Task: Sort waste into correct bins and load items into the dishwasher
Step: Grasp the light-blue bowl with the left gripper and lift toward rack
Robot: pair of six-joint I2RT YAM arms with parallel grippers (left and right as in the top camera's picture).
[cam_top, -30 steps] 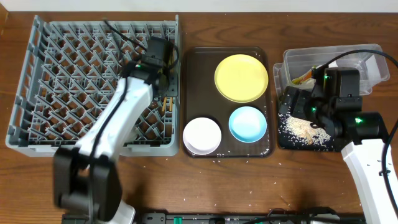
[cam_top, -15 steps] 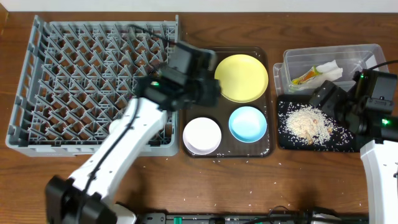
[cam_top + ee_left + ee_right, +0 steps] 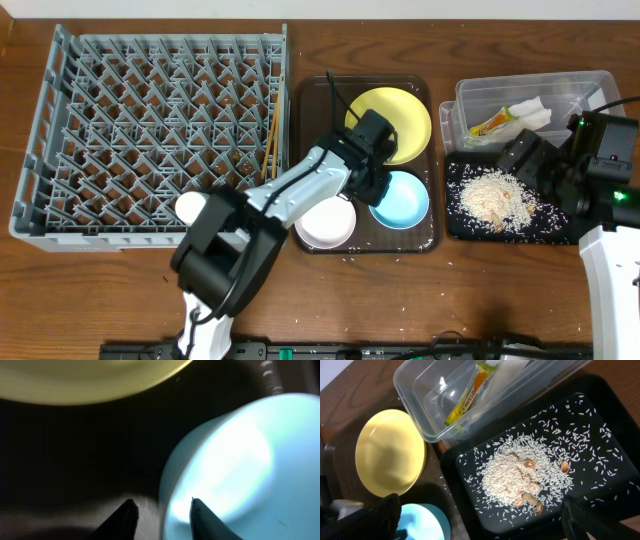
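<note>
My left gripper is open, its two fingers astride the left rim of the light blue bowl on the brown tray. The yellow plate lies just behind it, and the white bowl to the front left. The chopsticks lie in the grey dish rack, with a small white cup near its front edge. My right gripper is wide open and empty above the black tray, which holds rice.
The clear tub behind the black tray holds the orange-and-green sachet and the white wrapper. Loose rice grains lie scattered on the wooden table near its front edge.
My left arm swung right from the rack to the blue bowl on the brown tray; the chopsticks stay in the rack. My right gripper drew back right off the rice, then held still.
</note>
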